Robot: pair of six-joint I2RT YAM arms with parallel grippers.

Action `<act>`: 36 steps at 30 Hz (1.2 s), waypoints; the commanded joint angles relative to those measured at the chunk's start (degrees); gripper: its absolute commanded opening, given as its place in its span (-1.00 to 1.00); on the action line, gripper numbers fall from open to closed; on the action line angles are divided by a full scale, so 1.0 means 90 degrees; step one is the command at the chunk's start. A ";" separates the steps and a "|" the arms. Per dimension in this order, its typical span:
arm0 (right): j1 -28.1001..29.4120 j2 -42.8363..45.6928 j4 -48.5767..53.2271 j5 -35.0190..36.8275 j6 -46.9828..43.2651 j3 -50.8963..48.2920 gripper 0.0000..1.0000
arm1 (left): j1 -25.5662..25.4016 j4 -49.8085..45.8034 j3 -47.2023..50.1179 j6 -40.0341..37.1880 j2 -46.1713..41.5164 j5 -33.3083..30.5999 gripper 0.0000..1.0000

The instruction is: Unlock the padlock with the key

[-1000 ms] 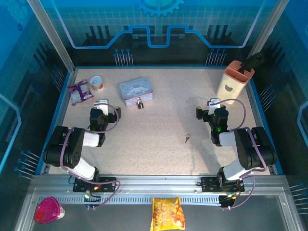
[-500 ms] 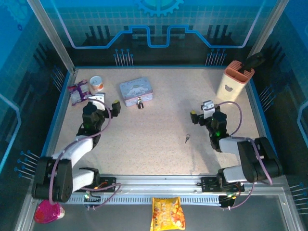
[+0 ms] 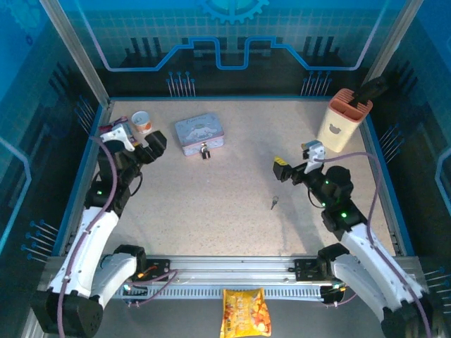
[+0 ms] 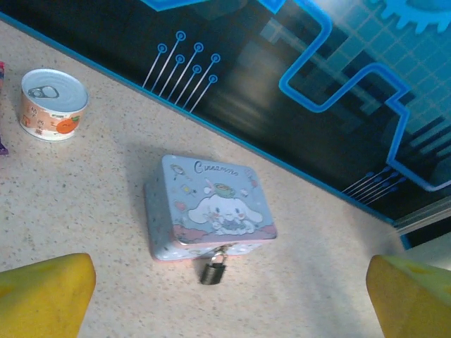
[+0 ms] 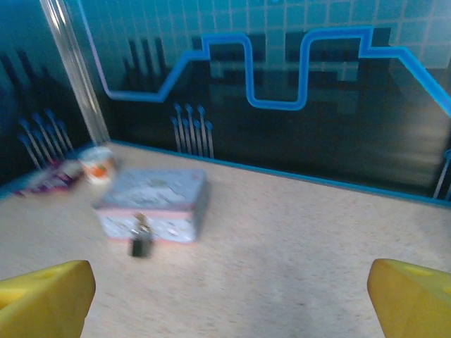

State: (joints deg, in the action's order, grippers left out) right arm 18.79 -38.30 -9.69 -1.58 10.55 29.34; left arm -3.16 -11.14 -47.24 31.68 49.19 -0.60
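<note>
In the top external view, the padlock is lying on the surface, touching the near long side of a lilac-grey tin in the far-left part. Its long axis is running near to far, with the body pointing toward the arms' bases. The key is lying flat and alone near the middle of the surface, right of centre and well apart from the padlock. Its long axis is also running roughly near to far, and it is too small to tell which end is the head. The left gripper is hovering left of the tin with its fingers spread wide, holding nothing. The right gripper is hanging beyond the key, also spread wide and holding nothing. A small can and a cream holder are standing along the far edge.

In the left wrist view, the left gripper is showing both yellow fingertips far apart at the lower corners. Between them the padlock is hanging from the latch of the tin, its shackle end toward the tin and its body pointing toward the camera. The can is standing to the left.

In the blurred right wrist view, the right gripper is likewise standing wide apart. The padlock is showing dark against the front of the tin, body pointing down toward the surface.
</note>
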 commanded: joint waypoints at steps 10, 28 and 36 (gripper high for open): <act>-0.0468 0.1506 0.3166 -0.0853 0.2216 0.0101 0.99 | 0.0081 -0.0636 0.0591 0.0619 -0.0266 0.1921 0.99; 0.1839 -0.0995 0.5004 0.1269 0.3575 0.0933 0.76 | -0.2192 0.0401 0.2446 -0.0382 -0.1154 0.0941 0.99; 0.1886 -0.2380 0.4956 0.1110 0.3854 0.0972 0.43 | -0.2296 0.1216 0.3175 -0.0632 -0.1091 0.1052 0.98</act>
State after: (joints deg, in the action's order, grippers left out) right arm 35.24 -56.99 33.67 7.35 43.72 36.38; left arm -23.49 -5.67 -19.77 28.05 39.33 8.95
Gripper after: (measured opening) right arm 0.723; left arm 0.992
